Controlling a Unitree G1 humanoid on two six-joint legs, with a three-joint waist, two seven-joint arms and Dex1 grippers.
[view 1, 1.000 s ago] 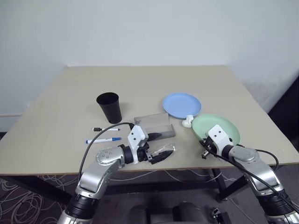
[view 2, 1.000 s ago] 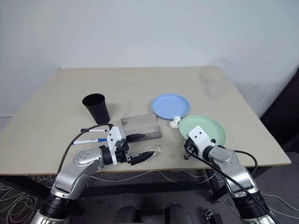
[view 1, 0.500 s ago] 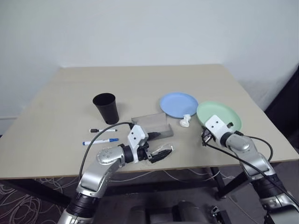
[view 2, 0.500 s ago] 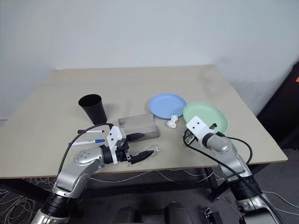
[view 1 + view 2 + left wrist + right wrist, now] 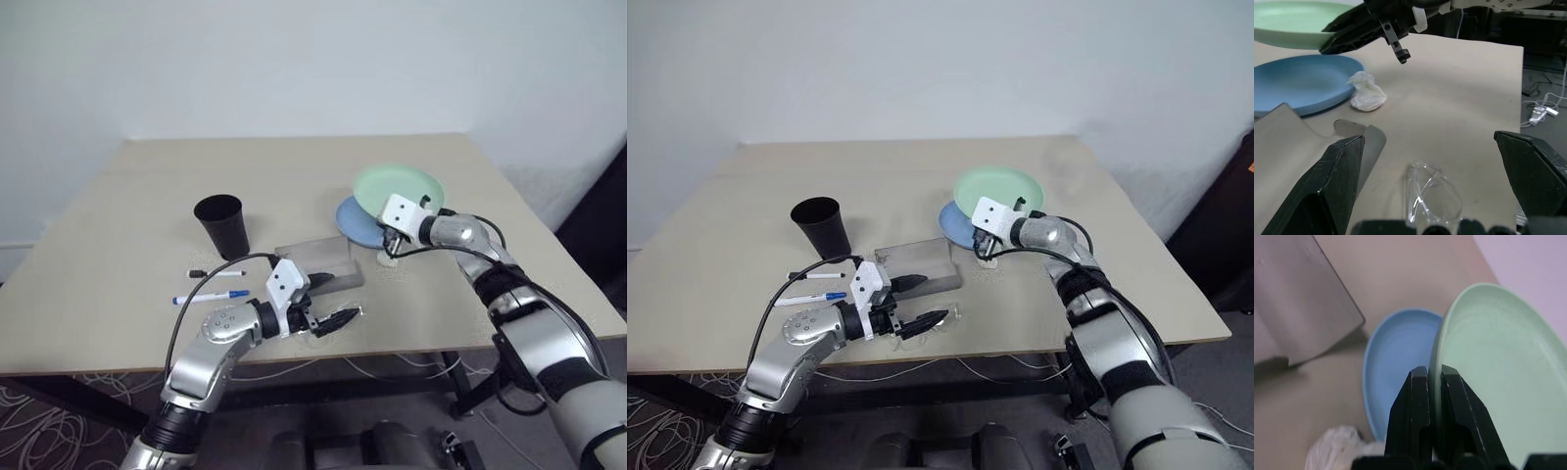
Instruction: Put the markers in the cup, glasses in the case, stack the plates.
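Observation:
My right gripper (image 5: 1434, 369) is shut on the near rim of the mint green plate (image 5: 399, 184). It holds that plate in the air, partly over the light blue plate (image 5: 351, 219), which lies on the table. My left gripper (image 5: 1427, 139) is open near the table's front edge. The clear glasses (image 5: 1432, 196) lie on the table between its fingers, just in front of the grey case (image 5: 318, 260). The black cup (image 5: 223, 225) stands upright to the left of the case. In front of the cup lie the black-capped marker (image 5: 217, 273) and the blue-capped marker (image 5: 211, 297).
A small white lump of tissue (image 5: 389, 259) lies by the blue plate's near edge, under my right wrist. The beige table (image 5: 147, 196) is bare at the back and on the right. A white wall rises behind it, and cables lie on the floor in front.
My right gripper has lifted the green plate off the table's front right and carried it up, away and to the left, over the blue plate. The left gripper has kept still.

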